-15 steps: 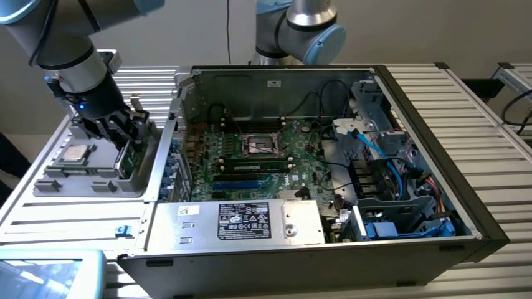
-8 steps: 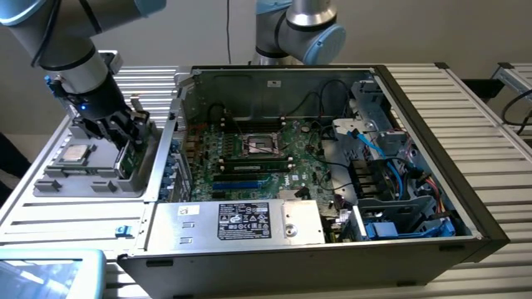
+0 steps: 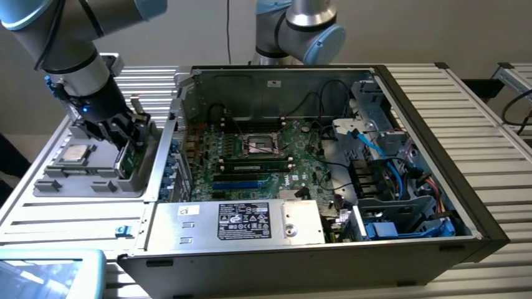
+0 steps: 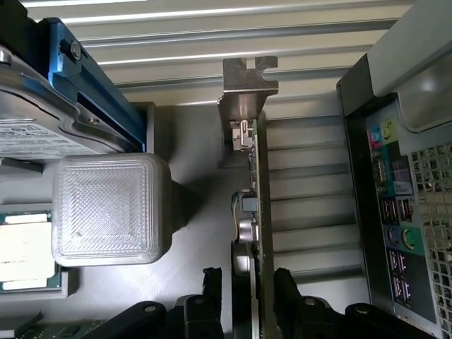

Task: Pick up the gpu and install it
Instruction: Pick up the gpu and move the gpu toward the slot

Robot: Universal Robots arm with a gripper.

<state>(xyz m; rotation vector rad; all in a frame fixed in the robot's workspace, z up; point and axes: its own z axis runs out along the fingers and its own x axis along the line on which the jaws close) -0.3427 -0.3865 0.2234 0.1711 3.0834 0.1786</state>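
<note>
Hand (image 4: 247, 279) is lowered over the grey parts tray (image 3: 83, 180) at the exterior view's left, beside the open computer case (image 3: 415, 106). Its black fingers (image 4: 286, 289) stand apart and straddle the gpu (image 4: 256, 205), with a narrow gap visible on each side of the card. Nothing is clamped. The gpu stands on edge in its tray slot, silver bracket (image 4: 247, 92) at the end away from the hand, and a hard drive (image 4: 35, 134) lies in the neighbouring bay. Assessment: the pick-up step is in hand, at the point of grasp, and installation on the motherboard (image 3: 249, 156) has not begun. A sound grasp calls for both pads to meet the card's two faces squarely, without tilting it in the slot.
</note>
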